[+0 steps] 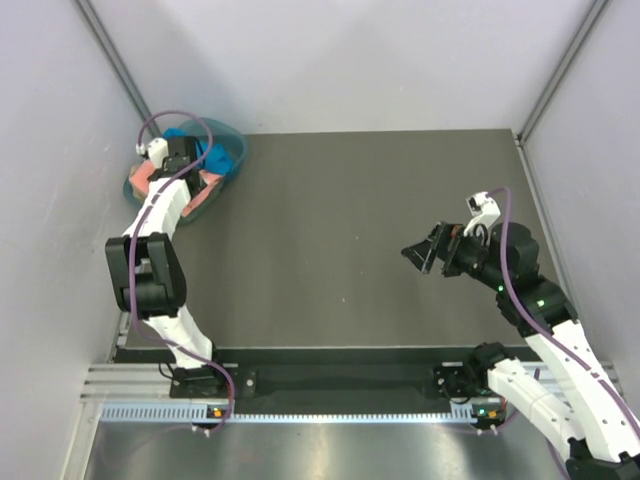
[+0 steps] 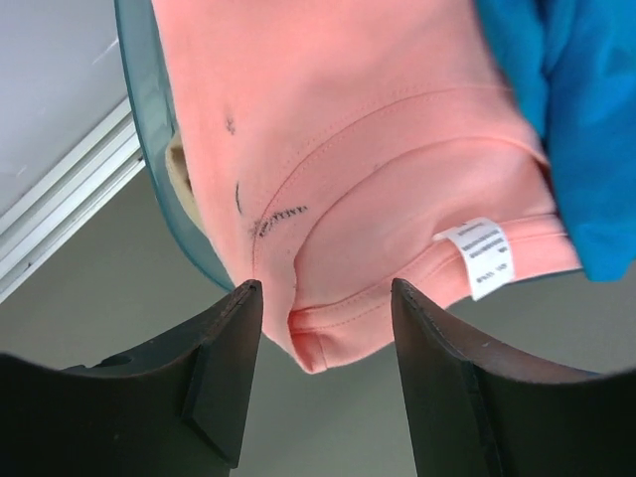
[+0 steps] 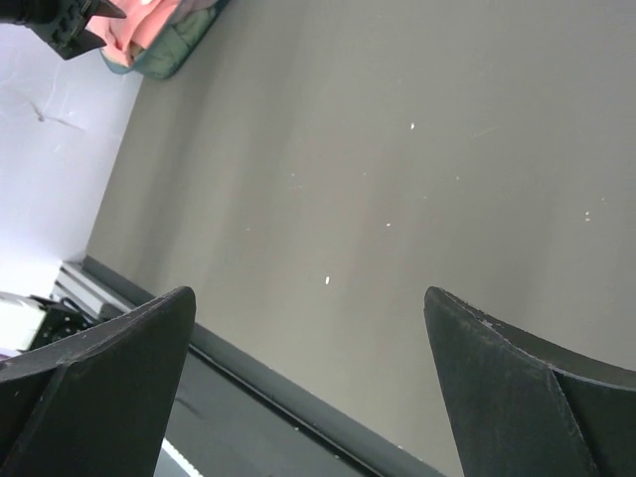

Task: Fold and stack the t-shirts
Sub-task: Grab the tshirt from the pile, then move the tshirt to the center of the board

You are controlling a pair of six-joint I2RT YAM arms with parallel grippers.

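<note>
A salmon-pink t-shirt (image 2: 378, 169) hangs over the rim of the round teal basket (image 2: 149, 119) at the table's far left, collar and white label (image 2: 484, 256) facing me. A blue t-shirt (image 2: 556, 99) lies on top of it, and a bit of tan cloth (image 2: 179, 174) shows inside the basket wall. My left gripper (image 2: 323, 298) is open, its fingertips on either side of the pink collar's lowest fold and apart from it. The top view shows that gripper (image 1: 190, 172) over the basket (image 1: 235, 150). My right gripper (image 1: 418, 255) hovers open and empty at mid-right.
The dark table (image 1: 350, 220) lies between the two arms. Grey walls close in the left, back and right sides. A metal rail (image 1: 300, 385) with the arm bases runs along the near edge. The right wrist view shows the basket (image 3: 174, 50) far off.
</note>
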